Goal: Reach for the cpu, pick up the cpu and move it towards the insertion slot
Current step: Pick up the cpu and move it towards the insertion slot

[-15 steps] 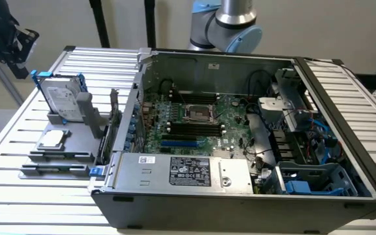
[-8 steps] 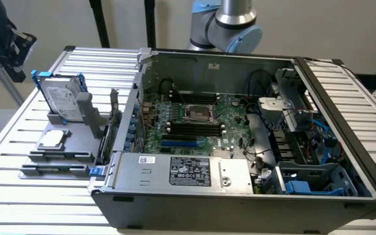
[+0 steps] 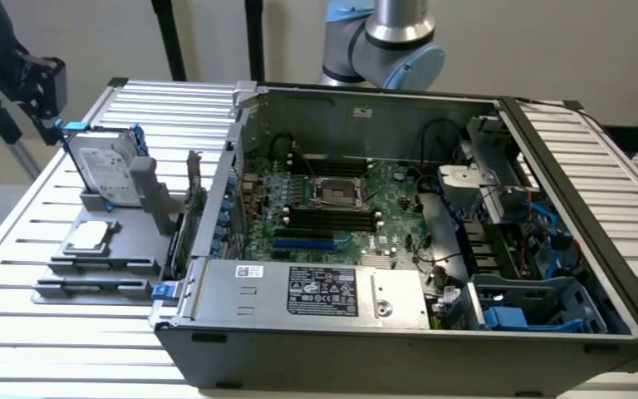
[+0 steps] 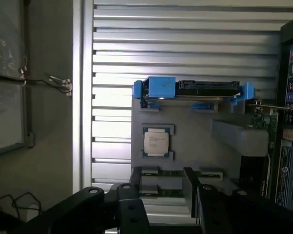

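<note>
We see the gripper (image 4: 161, 192) spread wide, nothing between its fingers. The cpu (image 4: 156, 142) lies flat on the grey holder (image 4: 193, 134) beyond the fingertips, untouched. The insertion slot (image 3: 336, 191) sits well apart from the gripper, inside the case (image 3: 296, 366).

No readable text anywhere.
- Black label (image 3: 321, 293) on power supply (image 3: 391, 301): white print and marks, too small to read.
- White sticker (image 3: 255, 271) on power supply, beside black label: illegible.
- Hard drive (image 3: 109, 170), well apart from power supply: label print unreadable.
- cpu (image 4: 156, 142): faint print lines, unreadable.
</note>
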